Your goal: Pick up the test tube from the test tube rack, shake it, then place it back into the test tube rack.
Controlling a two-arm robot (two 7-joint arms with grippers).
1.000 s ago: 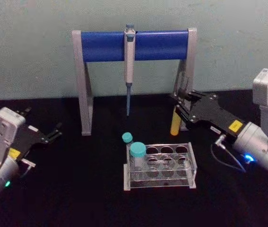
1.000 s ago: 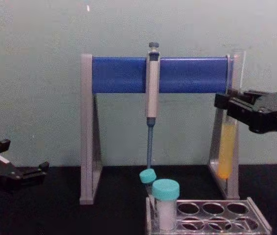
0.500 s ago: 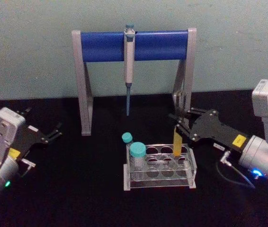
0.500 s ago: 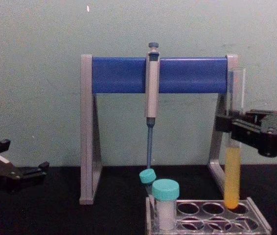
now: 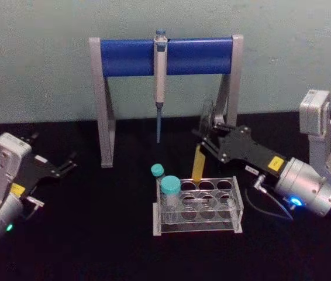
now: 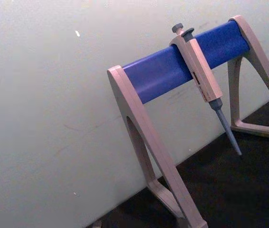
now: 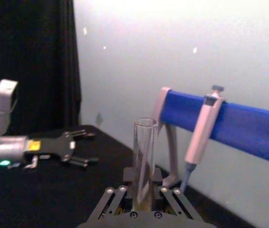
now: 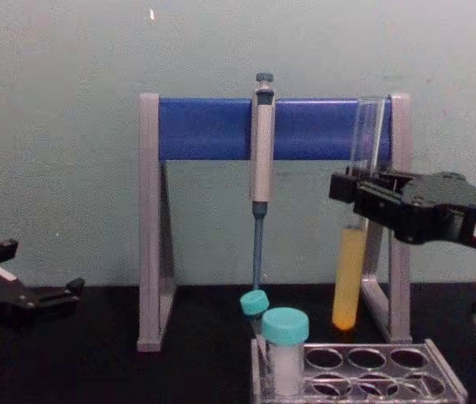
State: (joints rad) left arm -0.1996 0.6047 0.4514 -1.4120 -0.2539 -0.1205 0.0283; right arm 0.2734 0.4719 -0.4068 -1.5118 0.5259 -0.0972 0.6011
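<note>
Light was soft and even, seemingly from above; the pale wall (image 5: 37,58) was bright; the black table (image 5: 95,246) stayed dark and dull; faint shadow lay under the pipette stand (image 8: 150,210) bar; the test tube (image 7: 145,142) showed weak glints.

Pipette stand (image 5: 130,57) behind test tube rack (image 5: 238,205); test tube (image 5: 197,165) above rack.

test tube (image 8: 349,282): long clear glass, uncapped, with yellow liquid in its lower part.
pose: nearly upright, slightly tilted, clamped at mid-length by the right gripper (image 8: 357,189).
position: lower end hung just above the test tube rack (image 5: 212,224), outside any hole.
rack: low clear plastic with rows of round holes; it sat level.
</note>
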